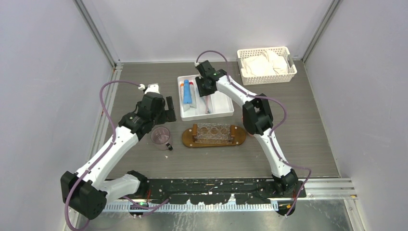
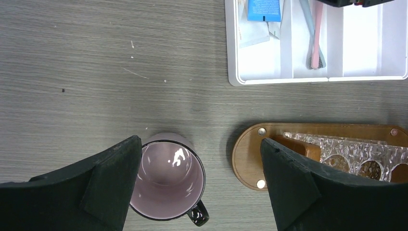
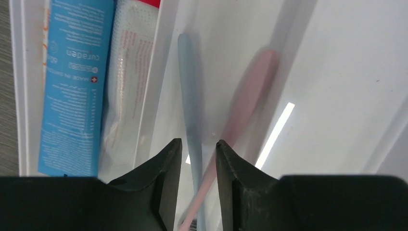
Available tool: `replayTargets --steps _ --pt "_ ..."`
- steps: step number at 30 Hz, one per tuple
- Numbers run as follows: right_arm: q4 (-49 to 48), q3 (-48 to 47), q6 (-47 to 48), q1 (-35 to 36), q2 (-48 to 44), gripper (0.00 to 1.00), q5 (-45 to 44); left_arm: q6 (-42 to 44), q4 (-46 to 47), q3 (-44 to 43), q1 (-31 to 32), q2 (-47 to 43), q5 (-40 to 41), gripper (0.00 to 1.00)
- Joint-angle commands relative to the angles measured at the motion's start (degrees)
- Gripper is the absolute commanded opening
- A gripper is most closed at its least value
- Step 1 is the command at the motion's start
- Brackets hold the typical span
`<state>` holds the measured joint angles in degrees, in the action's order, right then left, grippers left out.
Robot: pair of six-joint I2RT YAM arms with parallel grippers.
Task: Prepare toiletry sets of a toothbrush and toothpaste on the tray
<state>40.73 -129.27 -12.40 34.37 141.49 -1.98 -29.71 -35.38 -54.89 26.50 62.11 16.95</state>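
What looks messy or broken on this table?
Nothing is spilled or broken. The only untidy bit is in the white divided plastic tray: the slim pink toothbrush and the grey-blue toothbrush lie crossed near one end instead of neatly side by side.

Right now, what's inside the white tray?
One slot of the white tray holds a blue toothpaste tube and two white tubes; the next holds a pink toothbrush and a blue-grey toothbrush. The right claw hides part of both brushes and the tray's far end.
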Motion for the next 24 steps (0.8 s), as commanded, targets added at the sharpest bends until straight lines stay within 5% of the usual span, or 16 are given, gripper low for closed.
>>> replayTargets --steps 1,10,15,24 --pt "1.02 -1.73 0.64 0.0 1.35 0.38 1.27 0.43 2.69 0.81 -0.22 -1.14 0.65 0.94" --pt "3.85 -3.71 2.37 0.28 5.47 0.39 0.87 0.2 3.48 2.06 -0.22 -0.93 0.36 0.94" --pt "4.44 -3.04 3.37 0.61 5.82 0.07 -1.26 0.15 3.63 2.56 -0.22 -1.44 0.36 0.94" --pt "3.79 -6.48 3.74 0.53 -1.84 0.01 -2.14 -0.14 2.45 3.01 -0.22 -3.72 0.86 0.94"
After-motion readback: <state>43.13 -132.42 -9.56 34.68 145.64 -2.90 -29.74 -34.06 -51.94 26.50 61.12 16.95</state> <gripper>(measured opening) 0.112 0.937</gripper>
